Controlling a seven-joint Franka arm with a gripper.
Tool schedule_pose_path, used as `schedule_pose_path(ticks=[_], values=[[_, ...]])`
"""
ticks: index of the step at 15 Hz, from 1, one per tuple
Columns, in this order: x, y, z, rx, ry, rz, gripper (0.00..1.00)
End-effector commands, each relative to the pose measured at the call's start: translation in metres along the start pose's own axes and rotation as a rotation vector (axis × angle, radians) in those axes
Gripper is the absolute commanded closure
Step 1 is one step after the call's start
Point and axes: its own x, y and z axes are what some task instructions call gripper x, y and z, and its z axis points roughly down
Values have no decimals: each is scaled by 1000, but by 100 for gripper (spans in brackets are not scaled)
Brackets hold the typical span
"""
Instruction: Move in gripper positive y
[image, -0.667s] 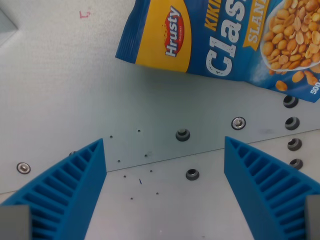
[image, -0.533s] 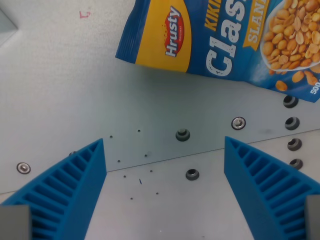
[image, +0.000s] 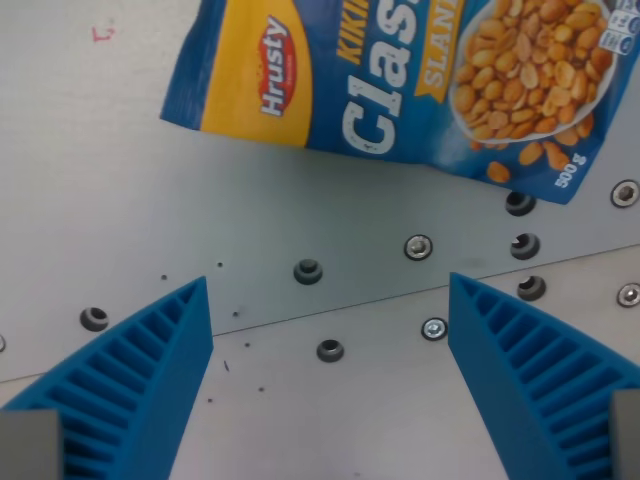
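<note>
My gripper (image: 330, 330) hangs open over a grey metal table (image: 120, 170), its two blue ribbed fingers (image: 140, 370) at the lower corners of the wrist view with nothing between them. A blue and yellow bag of peanuts (image: 400, 80) lies flat at the top of the view, beyond the fingertips and apart from them. Its upper part is cut off by the frame edge.
Several bolts and screw heads (image: 308, 271) dot the table along a seam (image: 330, 310) between two plates, running from the wrist view's left to its right. A small red mark (image: 102, 34) sits at the top left.
The whole scene has shifted toward the wrist view's left, so the camera has moved. More of the bag's right end and further bolts at the right now show. The fingers stay equally wide.
</note>
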Motion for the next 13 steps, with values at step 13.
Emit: schedule_pose_path(ticks=[13], values=[[2, 76, -2, 5, 7, -12, 0]])
